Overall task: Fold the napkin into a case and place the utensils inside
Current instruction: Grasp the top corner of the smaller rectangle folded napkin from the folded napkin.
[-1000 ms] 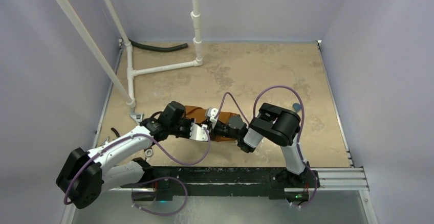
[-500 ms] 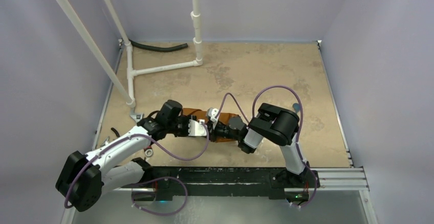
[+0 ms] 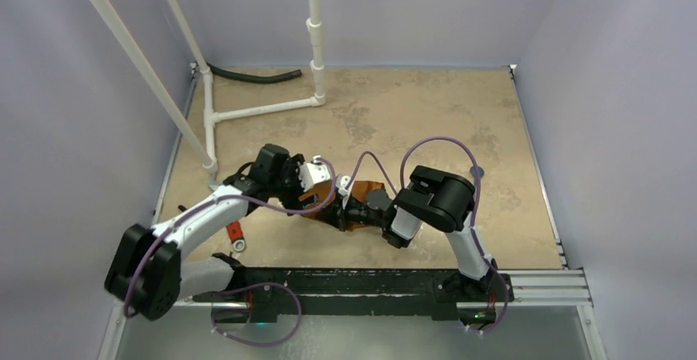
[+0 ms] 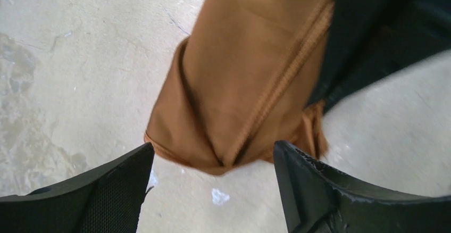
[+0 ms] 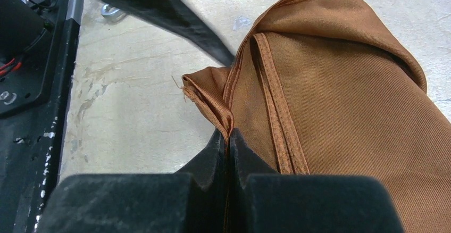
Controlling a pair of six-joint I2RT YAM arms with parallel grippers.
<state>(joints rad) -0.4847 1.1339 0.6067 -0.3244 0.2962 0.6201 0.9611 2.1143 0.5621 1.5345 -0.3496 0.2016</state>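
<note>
Tan table fills the middle of the top view. The napkin sits just below centre, a bunched rust-orange roll between the two wrists, not laid flat. Left gripper: jaws released and wide apart, framing the roll's folded end at the bottom of its wrist view. Right gripper: jaws clenched on the napkin's hemmed edge fold at lower centre of its view, cloth spreading to the upper right.

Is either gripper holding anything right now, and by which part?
The right gripper is shut on the napkin, pinching a folded hemmed corner. The left gripper is open, holding nothing.
</note>
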